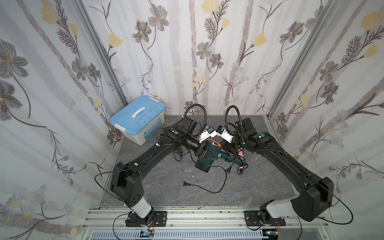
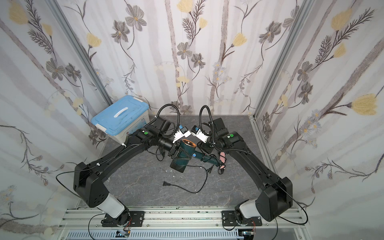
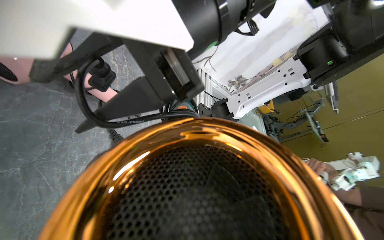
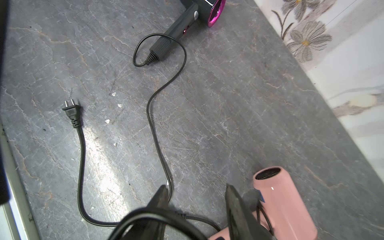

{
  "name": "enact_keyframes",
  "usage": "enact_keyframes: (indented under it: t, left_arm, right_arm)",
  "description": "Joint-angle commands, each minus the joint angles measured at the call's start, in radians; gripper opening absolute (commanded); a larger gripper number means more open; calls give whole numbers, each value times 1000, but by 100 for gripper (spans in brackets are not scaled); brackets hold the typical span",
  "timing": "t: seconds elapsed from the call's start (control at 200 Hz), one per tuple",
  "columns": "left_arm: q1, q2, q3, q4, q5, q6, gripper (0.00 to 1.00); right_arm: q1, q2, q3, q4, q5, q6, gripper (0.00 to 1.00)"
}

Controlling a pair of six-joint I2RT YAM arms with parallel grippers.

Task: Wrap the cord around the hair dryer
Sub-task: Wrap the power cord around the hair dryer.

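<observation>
Two arm bases sat on the front rail. Just beyond them a black cord (image 4: 81, 166) lay loose on the grey table (image 1: 166, 193), its plug (image 1: 184, 183) toward the front. At mid-table the left gripper (image 1: 203, 151) was clamped on the barrel of the teal hair dryer (image 1: 223, 155), whose handle pointed toward the right arm. The right gripper (image 4: 196, 187) stood with its jaws apart, grasping nothing, a stretch of cord running beside one finger and a pink dryer (image 4: 284, 197) just beside the other. Farther back, a blue-lidded box (image 1: 137, 116) sat in the left rear corner against the flowered wall.
</observation>
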Motion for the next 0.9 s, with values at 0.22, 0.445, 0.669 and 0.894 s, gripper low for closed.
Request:
enact_keyframes:
  t: [0.22, 0.445, 0.669, 0.894]
  left_arm:
    - [37, 109, 1, 7, 172, 45, 0]
    - [61, 193, 66, -83, 204, 91, 0]
    - [67, 238, 98, -112, 225, 112, 0]
    - [79, 243, 101, -117, 228, 113, 0]
  right_arm:
    - [-96, 134, -26, 49, -212, 12, 53]
    - [-141, 136, -25, 24, -215, 27, 66]
    - [-175, 120, -41, 11, -224, 52, 73]
    - [-206, 74, -51, 11, -253, 60, 77]
